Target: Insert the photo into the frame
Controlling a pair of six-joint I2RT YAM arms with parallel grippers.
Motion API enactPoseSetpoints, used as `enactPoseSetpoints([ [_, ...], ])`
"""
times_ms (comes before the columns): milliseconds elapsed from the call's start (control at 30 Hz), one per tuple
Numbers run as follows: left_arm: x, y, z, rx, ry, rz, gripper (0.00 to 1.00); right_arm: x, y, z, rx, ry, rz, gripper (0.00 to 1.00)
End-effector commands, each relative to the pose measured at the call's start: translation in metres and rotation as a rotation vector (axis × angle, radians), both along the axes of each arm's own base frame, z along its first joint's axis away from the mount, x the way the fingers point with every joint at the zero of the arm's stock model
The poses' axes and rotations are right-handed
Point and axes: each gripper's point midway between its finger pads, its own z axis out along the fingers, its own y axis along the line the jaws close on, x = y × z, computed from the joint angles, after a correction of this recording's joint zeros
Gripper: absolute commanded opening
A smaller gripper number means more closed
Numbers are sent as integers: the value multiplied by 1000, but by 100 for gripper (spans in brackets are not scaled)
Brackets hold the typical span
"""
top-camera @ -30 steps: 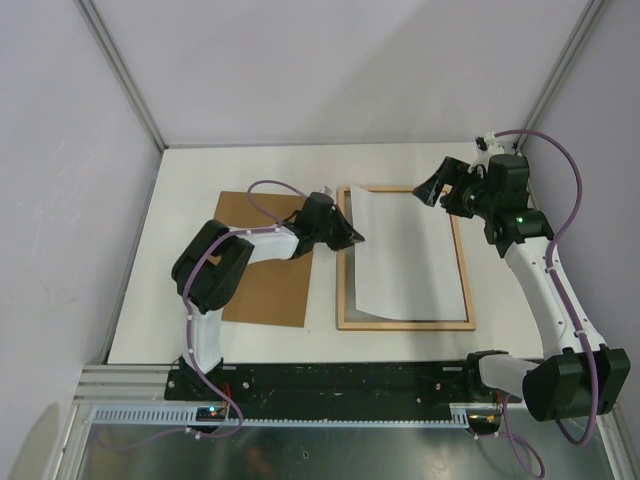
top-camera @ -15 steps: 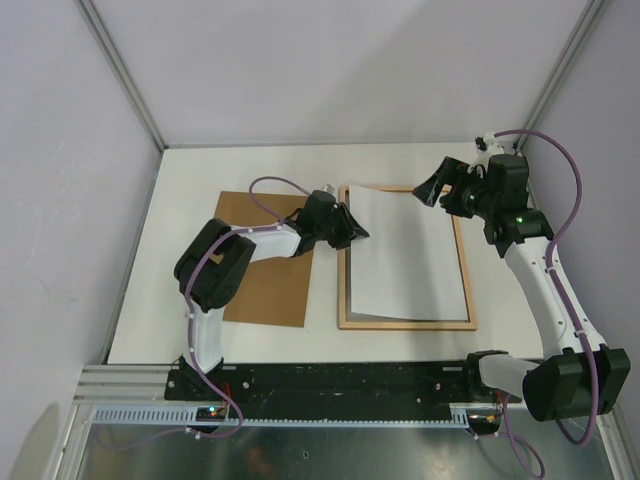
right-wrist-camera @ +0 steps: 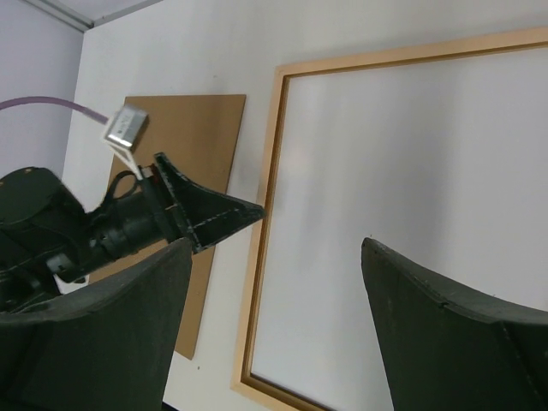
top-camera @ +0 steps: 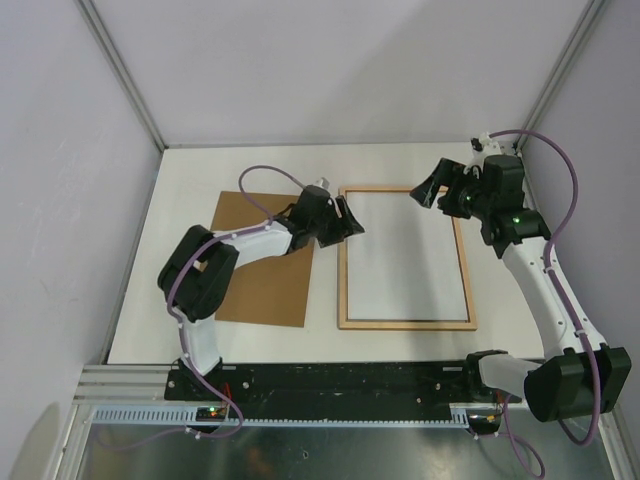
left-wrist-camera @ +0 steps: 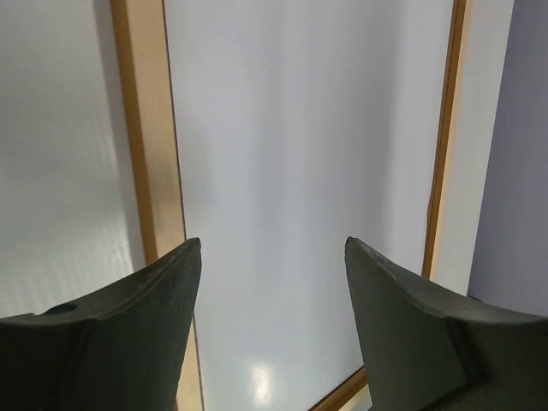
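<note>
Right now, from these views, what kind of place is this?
Probably a lab robot cell, not a home. A white table is closed in by plain panels on metal posts, and the left arm and right arm are bolted to a black rail at its near edge.

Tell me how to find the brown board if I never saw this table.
Look at the white table from above and find the wooden frame with a white sheet inside it. Just left of that frame lies the brown board, flat on the table. It is the only plain, solid brown rectangle, with no rim and nothing white in it.
</note>
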Motion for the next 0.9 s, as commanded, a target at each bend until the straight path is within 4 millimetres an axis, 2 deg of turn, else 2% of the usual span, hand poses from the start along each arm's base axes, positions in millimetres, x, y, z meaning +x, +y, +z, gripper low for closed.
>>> enactPoseSetpoints([
  [0, 6, 28, 31, 53, -106, 28, 71, 4, 3, 1, -37, -13, -3, 85],
  [133, 3, 47, 31, 85, -108, 37, 65, 3, 18, -15, -56, 15, 14, 84],
  [200, 1, 65, 27, 133, -102, 57, 62, 1, 27, -24, -65, 29, 24, 84],
  [400, 16, 144, 16, 396, -104, 159, 54, -8, 50, -47, -56, 62, 50, 84],
  [467, 22, 175, 20, 461, -105, 219, 55, -13, 69, -54, -35, 73, 82, 84],
  [533, 28, 209, 25, 450, -85, 293, 58, -16, 95, -65, -32, 89, 122, 84],
  [733, 47, 320, 31, 397, -20, 522, 61, -25, 185, -103, 49, 148, 263, 83],
  [867, 50, 377, 28, 394, 12, 633, 63, -23, 229, -132, 92, 186, 323, 84],
])
